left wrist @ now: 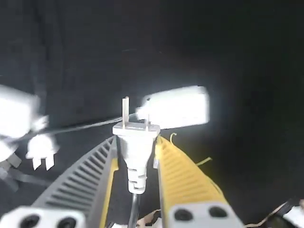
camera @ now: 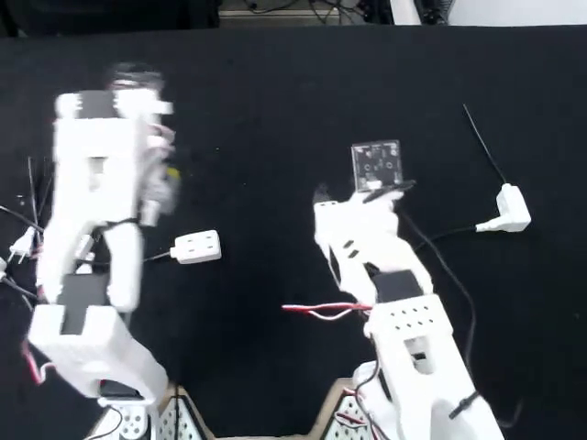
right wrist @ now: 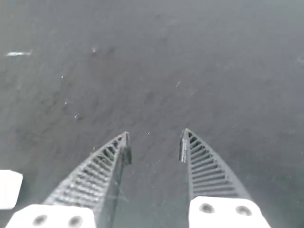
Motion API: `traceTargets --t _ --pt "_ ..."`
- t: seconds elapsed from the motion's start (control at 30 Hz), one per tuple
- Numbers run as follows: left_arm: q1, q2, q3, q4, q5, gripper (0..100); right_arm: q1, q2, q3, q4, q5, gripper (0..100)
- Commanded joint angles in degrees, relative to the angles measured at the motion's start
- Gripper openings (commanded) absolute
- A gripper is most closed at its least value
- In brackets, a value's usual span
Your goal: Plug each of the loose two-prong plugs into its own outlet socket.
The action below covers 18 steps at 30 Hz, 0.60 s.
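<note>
My left gripper (left wrist: 136,147) is shut on a white two-prong plug (left wrist: 136,133), prongs pointing away from the wrist. Just beyond the prongs lies a white outlet socket (left wrist: 176,108), a short gap apart. In the high view that socket (camera: 197,246) lies left of centre, with the left gripper (camera: 163,188) raised above and behind it. My right gripper (right wrist: 155,142) stands open over bare black cloth, holding nothing; from above it (camera: 321,195) is at the table's middle. A second loose plug (left wrist: 42,150) lies off to one side.
A white plug-like piece with a thin cable (camera: 509,209) lies at the far right. Loose wires and a small plug (camera: 22,244) crowd the left edge. Red and white wires (camera: 316,312) trail beside the right arm. The table is covered in black cloth (camera: 275,110).
</note>
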Motion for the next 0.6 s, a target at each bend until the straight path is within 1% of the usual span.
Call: traceTargets --t 0.0,0.13,0.23,0.3,0.43,0.47,0.57 --pt "11.30 -3.16 2.51 -5.19 -0.53 3 2.37 -2.24 0.57 -3.34 -0.88 16.7" --pt "22.11 -3.16 6.64 -12.04 -0.53 3 6.07 -2.24 0.40 -3.43 -6.51 16.7" --pt "25.80 -3.16 8.84 -16.79 -0.53 3 7.30 -2.24 0.31 -3.60 -7.21 16.7" --pt "26.51 -3.16 10.33 -18.99 -0.53 6 7.30 -2.24 0.31 -3.60 -7.30 16.7" --pt "25.98 -3.16 11.74 -19.60 -0.53 24 7.30 -2.24 0.31 -3.60 -7.30 16.7" --pt "25.45 -3.43 11.82 -19.52 -0.53 26 7.30 -2.24 0.31 -3.60 -7.21 16.7" --pt "23.25 -3.78 10.95 -19.34 -1.14 23 7.30 -2.24 0.31 -3.60 -7.21 16.7"
